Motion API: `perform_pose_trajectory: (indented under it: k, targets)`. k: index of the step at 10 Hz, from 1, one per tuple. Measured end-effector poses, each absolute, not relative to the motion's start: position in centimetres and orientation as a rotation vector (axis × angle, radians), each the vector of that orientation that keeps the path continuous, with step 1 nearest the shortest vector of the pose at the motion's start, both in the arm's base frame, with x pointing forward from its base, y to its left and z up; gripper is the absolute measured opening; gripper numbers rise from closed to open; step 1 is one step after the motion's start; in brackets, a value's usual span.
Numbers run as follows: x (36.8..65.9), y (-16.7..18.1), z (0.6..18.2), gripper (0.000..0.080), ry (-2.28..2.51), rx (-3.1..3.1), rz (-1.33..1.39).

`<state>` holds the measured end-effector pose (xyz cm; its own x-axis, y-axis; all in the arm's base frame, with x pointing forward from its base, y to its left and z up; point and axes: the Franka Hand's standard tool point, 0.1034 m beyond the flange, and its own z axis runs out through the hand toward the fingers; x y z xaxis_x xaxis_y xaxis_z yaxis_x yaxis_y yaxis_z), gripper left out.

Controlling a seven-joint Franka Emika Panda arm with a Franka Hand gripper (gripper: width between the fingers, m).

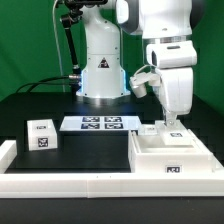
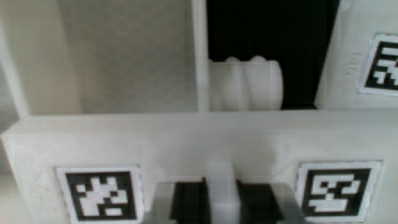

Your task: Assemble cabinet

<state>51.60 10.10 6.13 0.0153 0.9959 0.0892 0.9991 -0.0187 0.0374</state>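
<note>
At the arm's tip, the end effector [image 1: 172, 123] points straight down with its dark fingers [image 2: 189, 200] nearly closed. A white piece shows between them, so this looks like a grip rather than a push. They grip a raised fin on a white tagged panel [image 2: 196, 150], between its two code tags, probably to seat it squarely. Past the panel's edge, a ribbed white knob [image 2: 249, 88] stands in a dark gap. The panel is a separate piece, held over the cabinet shell [image 1: 160, 158], which lies on the bench [image 1: 40, 105] at the exterior view's right, against the white rail [image 1: 80, 186], which likely braces it. A drawer-like block [image 1: 42, 133] waits well apart on the left, beyond the marker board [image 1: 100, 123].
</note>
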Motion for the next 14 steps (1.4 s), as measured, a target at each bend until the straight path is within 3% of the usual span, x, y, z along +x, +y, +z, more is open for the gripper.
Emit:
perform_pose_trajectory:
  k: [5,14]
  targets:
    - [51.9,10.3,6.1,0.0068,-2.140,-2.245,-0.146]
    - [56.9,10.6,6.2,0.0068,-2.117,-2.255,-0.152]
